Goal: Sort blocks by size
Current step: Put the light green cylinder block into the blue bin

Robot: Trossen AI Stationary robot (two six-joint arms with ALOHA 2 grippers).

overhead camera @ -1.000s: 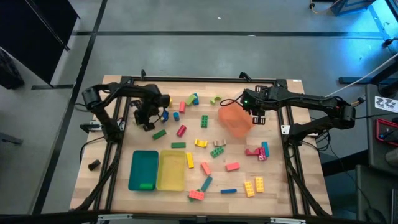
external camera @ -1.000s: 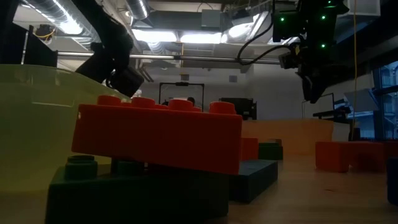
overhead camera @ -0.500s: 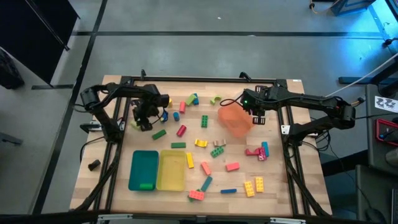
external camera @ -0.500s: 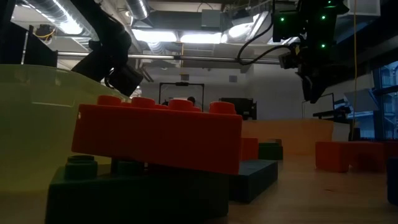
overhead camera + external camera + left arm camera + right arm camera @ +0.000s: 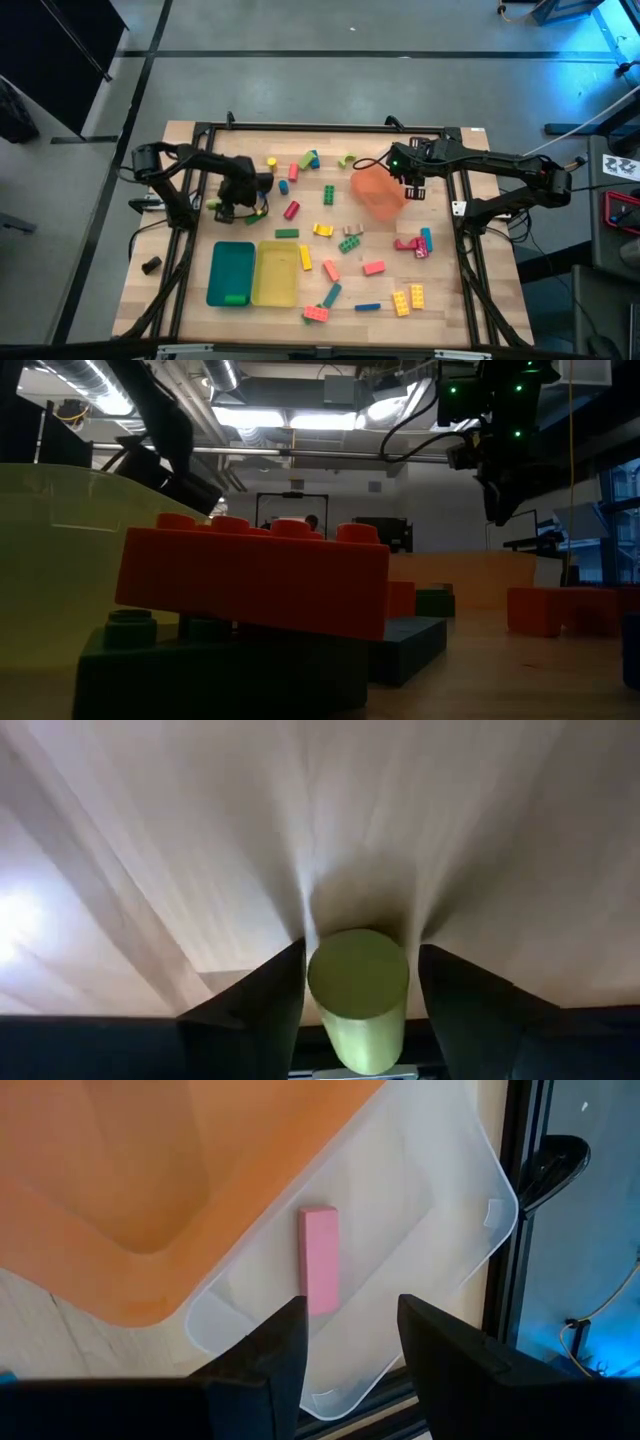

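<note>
Barely begun: most blocks [image 5: 372, 267] still litter the table [image 5: 450, 300], left gripper [image 5: 357, 982] spread around a yellow-green block [image 5: 357, 990], right gripper [image 5: 350, 1325] parted, empty.

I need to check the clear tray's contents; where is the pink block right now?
In the right wrist view, the pink block lies inside the clear tray, beside the orange tray overlapping it, just ahead of the right gripper.

Robotics lab: exposed ceiling ducts [image 5: 90, 400], framed wooden table [image 5: 440, 300].
</note>
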